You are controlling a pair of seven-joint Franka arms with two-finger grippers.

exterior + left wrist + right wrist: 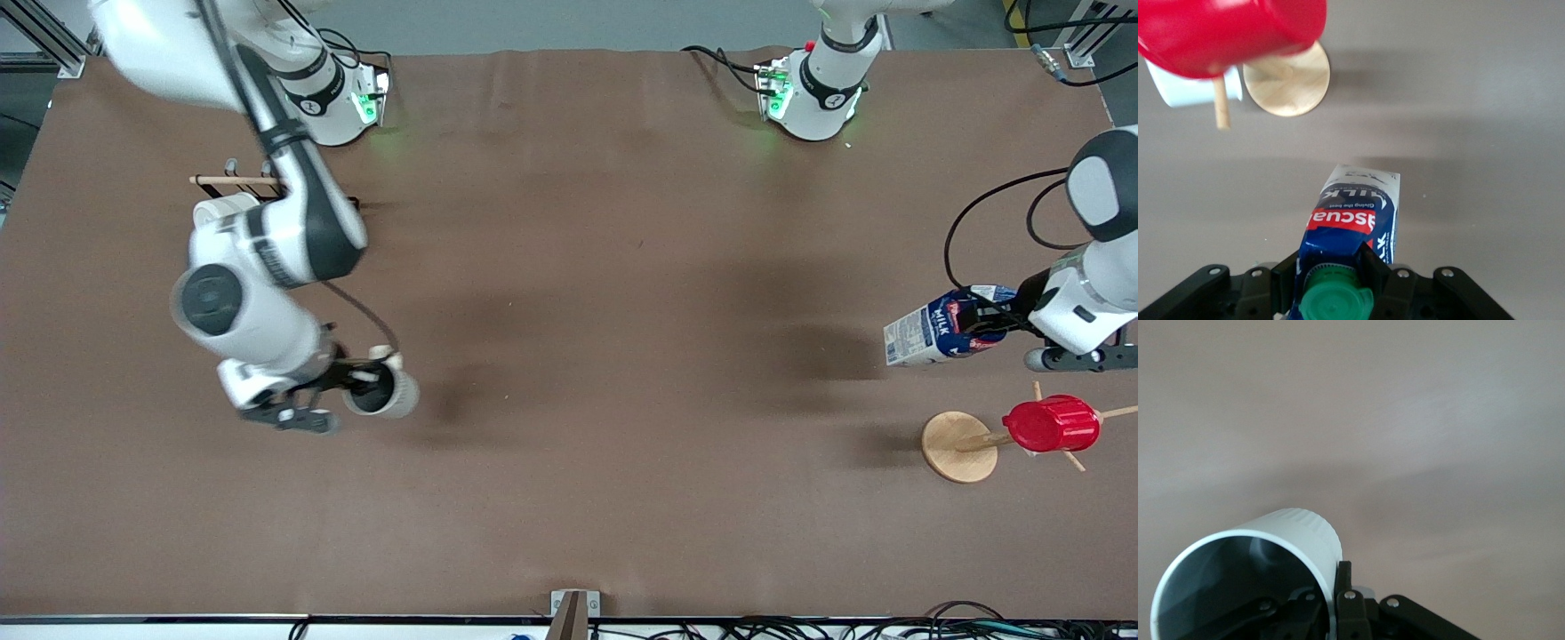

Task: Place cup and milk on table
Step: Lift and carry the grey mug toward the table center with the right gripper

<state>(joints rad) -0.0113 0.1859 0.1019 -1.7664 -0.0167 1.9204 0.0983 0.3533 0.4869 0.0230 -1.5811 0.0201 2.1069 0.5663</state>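
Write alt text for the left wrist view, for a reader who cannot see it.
The left pincer is shut on the milk, a blue and white carton with a green cap, held above the brown table. Past it, a red cup hangs on a wooden stand with a round base.

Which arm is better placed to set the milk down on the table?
Left. The left gripper is shut on the milk, over bare table beside the red cup. The right gripper holds the cup.

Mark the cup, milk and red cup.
cup (397, 396): front view, outer wall.
milk (917, 335): front view, white side panel.
red cup (1052, 424): front view, ribbed side.
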